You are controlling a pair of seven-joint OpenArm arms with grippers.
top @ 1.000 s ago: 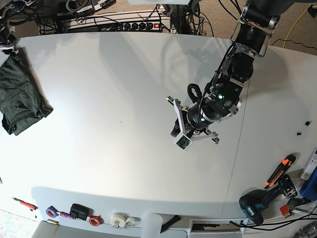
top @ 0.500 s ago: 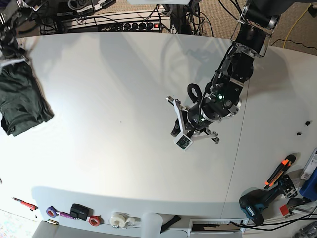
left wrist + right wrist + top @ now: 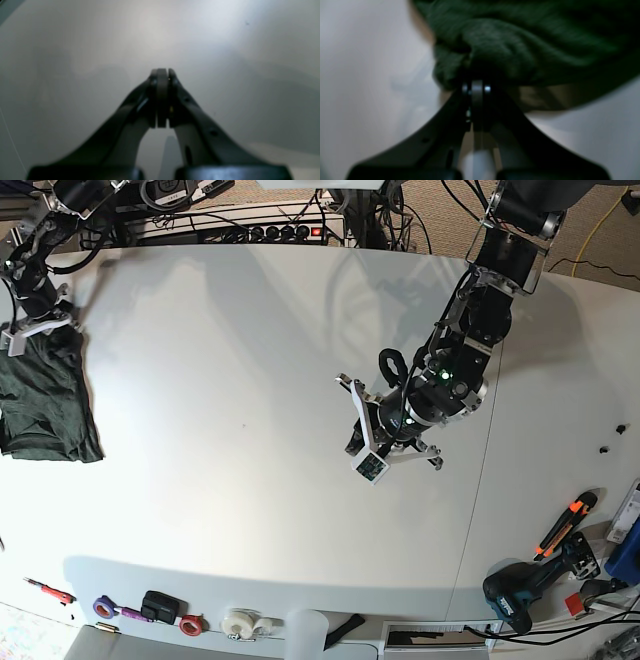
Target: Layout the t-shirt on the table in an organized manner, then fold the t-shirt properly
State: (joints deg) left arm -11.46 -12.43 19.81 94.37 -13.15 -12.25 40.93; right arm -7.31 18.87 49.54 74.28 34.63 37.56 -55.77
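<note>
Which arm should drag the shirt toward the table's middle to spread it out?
The right. The right gripper is already shut on the dark green knit t-shirt at the white table's left edge. The left gripper is shut on nothing, over bare tabletop mid-table, well away from the fabric.

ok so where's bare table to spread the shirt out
Widest bare patch: the table between the shirt at the left edge and the left claw mid-table. A smaller one lies beyond the seam, right of that arm. Crowded: the front edge with tape rolls, and the front right corner with the drill.
</note>
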